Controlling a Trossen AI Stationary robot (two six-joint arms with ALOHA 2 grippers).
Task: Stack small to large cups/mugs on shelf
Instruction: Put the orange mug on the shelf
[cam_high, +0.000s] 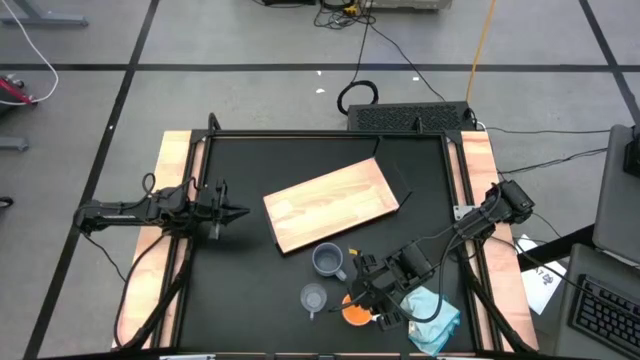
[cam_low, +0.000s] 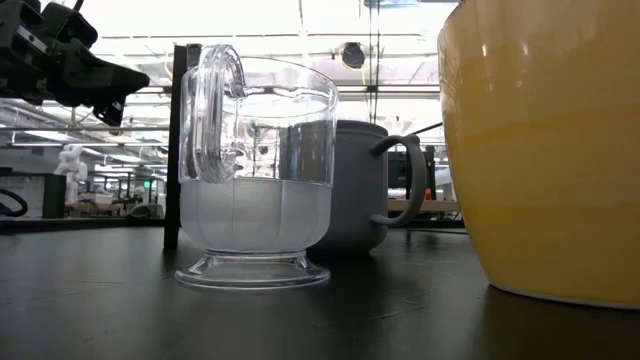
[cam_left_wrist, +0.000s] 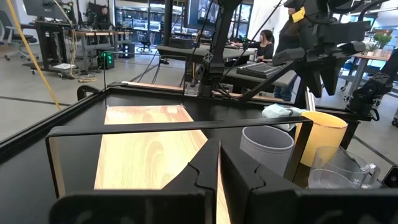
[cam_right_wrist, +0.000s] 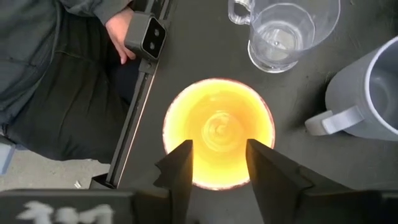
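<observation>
Three cups stand near the table's front edge, just short of the slanted wooden board (cam_high: 331, 205). From largest: orange mug (cam_right_wrist: 217, 132), grey-blue mug (cam_high: 327, 260), clear glass cup (cam_high: 313, 297). Only the right wrist view shows a person's hand (cam_right_wrist: 116, 31) past the table's edge. The right gripper (cam_right_wrist: 217, 163) hangs over the orange mug, fingers apart, holding nothing. The left gripper (cam_high: 238, 211) waits at the left, closed.

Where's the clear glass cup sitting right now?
High view: the clear glass cup stands on the black tabletop near the front edge, off the wooden board, just front-left of the blue-grey mug and left of the orange mug.
</observation>
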